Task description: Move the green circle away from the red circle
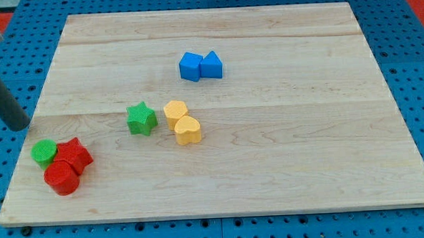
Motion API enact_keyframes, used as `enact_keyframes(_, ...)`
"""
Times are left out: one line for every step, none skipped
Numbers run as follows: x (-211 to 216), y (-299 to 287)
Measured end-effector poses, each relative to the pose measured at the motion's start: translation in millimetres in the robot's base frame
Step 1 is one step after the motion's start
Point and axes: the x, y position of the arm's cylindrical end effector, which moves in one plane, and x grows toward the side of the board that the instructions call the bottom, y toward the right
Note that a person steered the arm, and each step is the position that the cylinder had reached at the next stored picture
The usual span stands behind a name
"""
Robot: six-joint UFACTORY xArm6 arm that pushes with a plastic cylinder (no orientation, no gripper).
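My tip [20,124] sits at the frame's left edge, just above the green circle [44,151]; it has no claw. The green circle touches the red star [75,154] and red circle [62,178], lower left.

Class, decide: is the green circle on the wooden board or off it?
On: the green circle sits wholly on the wooden board, near its left edge.

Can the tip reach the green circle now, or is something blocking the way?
Probably yes. My tip is up and left of the green circle, with bare board between them. The red circle and the other red block sit on the circle's far side.
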Motion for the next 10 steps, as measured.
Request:
enact_keyframes(54.7, 0.2)
enact_keyframes(100.0, 0.3)
enact_keyframes(110.0, 1.6)
enact_keyframes(105.7, 23.0)
enact_keyframes(83.6, 56.7)
enact_keyframes(57.3, 64.8)
enact_keyframes(56.0, 64.8)
enact_keyframes(23.8, 78.3)
enact_keyframes(-5.9, 81.8)
enact_keyframes(4.5, 117.7)
